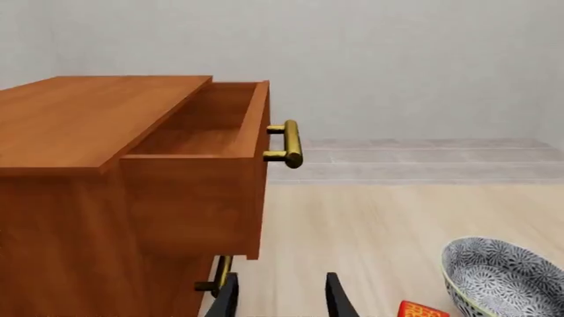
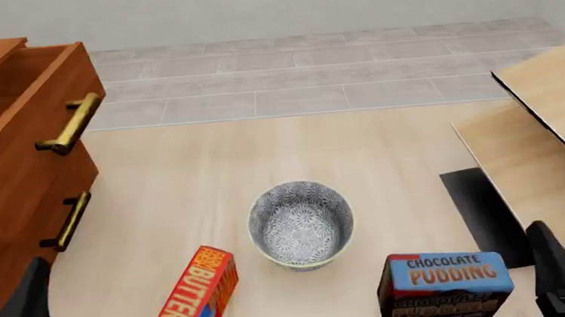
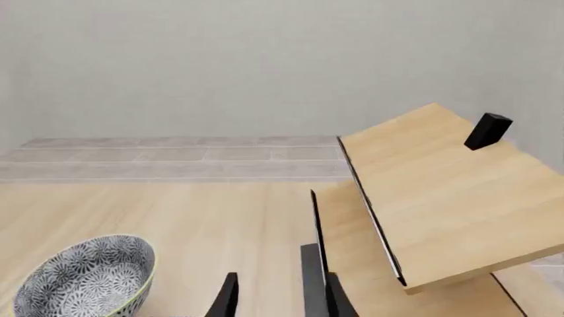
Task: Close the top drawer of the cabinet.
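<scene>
Top drawer (image 2: pixel 28 125) of the cabinet (image 1: pixel 79 218) stands pulled out at about ten o'clock in the front view, its brass bar handle (image 2: pixel 71 124) facing the middle of the table (image 2: pixel 362 144); the left wrist view shows its wooden inside bare. Below it a lower drawer handle (image 2: pixel 70 219) sits flush with the cabinet front. A patterned grey bowl (image 2: pixel 301 223) rests near the centre of the table with nothing in it. A red butter box (image 2: pixel 199 295) stands at about seven o'clock from the bowl, and a chocolate pudding box (image 2: pixel 444 284) at about four o'clock. Pale light-wood furniture (image 2: pixel 543 130) tilts at two to three o'clock. The left gripper (image 1: pixel 280 297) hangs low near the cabinet's lower front, its fingers (image 1: pixel 224 297) spread apart and gripping nothing. The right gripper (image 3: pixel 277 297) sits close to the pale furniture, fingers likewise parted and empty.
</scene>
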Robot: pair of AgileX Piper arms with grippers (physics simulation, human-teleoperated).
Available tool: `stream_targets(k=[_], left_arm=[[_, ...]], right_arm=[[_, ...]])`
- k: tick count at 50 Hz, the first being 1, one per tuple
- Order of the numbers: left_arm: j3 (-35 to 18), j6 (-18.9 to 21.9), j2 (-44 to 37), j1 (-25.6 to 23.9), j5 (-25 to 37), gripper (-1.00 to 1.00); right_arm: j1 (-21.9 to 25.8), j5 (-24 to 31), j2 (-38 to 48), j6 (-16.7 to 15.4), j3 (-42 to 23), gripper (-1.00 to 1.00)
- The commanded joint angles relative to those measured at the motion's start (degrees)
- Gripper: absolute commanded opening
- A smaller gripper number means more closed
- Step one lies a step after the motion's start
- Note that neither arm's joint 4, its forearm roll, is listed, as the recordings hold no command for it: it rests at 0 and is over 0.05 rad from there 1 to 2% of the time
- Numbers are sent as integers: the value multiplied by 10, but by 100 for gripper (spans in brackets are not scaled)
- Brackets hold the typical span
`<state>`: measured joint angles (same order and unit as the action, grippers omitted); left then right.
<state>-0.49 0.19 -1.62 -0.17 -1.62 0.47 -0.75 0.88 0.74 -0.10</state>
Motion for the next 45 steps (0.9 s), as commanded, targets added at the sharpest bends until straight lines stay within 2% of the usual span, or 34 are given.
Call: stream_targets(k=[1,2,3,7,22,28,29,31,32,34,36,42,45], left_arm=[[-2,0,15,3,17,100],[-2,4,15,3,17,100],[-2,7,15,5,16,100],[-4,1,15,6,19,100],[-17,1,12,7,19,100],[-37,30,15,-11,22,100],[-36,56,16,-21,9,100],[-36,56,16,-21,9,100],[-33,82,16,-29,-3,100],[-36,86,16,-43,-4,100],[-29,122,16,-48,-24,100],[-46,135,15,-68,-19,100],[-42,166,14,-74,-31,100]], right_arm=[[-3,3,0,-5,-2,100],[-1,3,1,5,-3,100],[-16,1,2,-5,-2,100],[-8,1,3,-11,-1,100],[-10,5,-3,-9,0,100],[-9,6,-1,-6,1,100],[-7,6,-3,-7,1,100],[-7,6,-3,-7,1,100],[-6,6,-2,-9,1,100],[-6,6,-1,-9,1,100],[-6,7,-1,-10,1,100],[-4,6,2,-12,1,100],[-5,6,2,-13,1,100]])
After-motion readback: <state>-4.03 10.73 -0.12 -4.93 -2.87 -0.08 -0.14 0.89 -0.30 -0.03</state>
